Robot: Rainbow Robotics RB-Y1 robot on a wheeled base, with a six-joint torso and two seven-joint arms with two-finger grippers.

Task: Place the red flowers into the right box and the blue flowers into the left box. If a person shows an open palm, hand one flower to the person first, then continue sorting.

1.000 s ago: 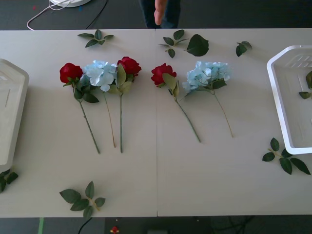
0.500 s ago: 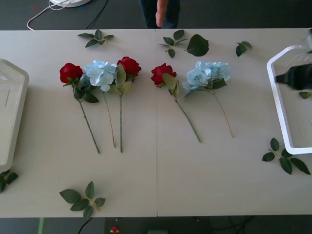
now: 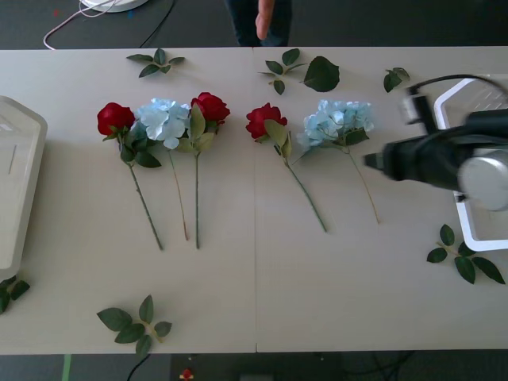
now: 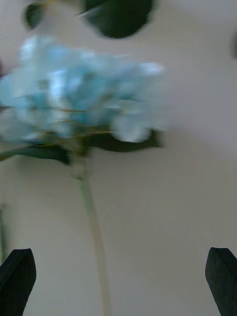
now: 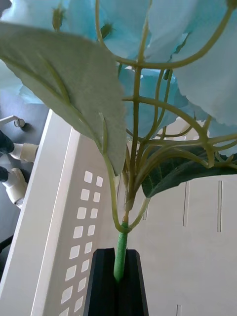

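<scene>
Three red flowers (image 3: pixel 116 117) (image 3: pixel 210 106) (image 3: pixel 264 120) and two blue flowers (image 3: pixel 163 121) (image 3: pixel 337 121) lie in a row on the table. My right gripper (image 3: pixel 371 161) hovers just right of the rightmost blue flower's stem (image 3: pixel 363 184). In the right wrist view that blue flower (image 4: pixel 79 98) lies ahead of the open right gripper (image 4: pixel 118 276), with its stem (image 4: pixel 91 222) between the fingers' line. My left gripper (image 5: pixel 117 259) is shut on the green stem of another blue flower (image 5: pixel 163 54), held over the white left box (image 5: pixel 79 222).
The left box (image 3: pixel 20 190) sits at the table's left edge and the right box (image 3: pixel 468 230) at the right edge, partly behind my right arm. Loose leaf sprigs (image 3: pixel 157 62) (image 3: pixel 321 74) (image 3: pixel 135 321) (image 3: pixel 464 258) lie scattered around.
My right arm has swung in from the right edge, crossing over the right box, and now reaches beside the rightmost blue flower. The flowers on the table have not moved.
</scene>
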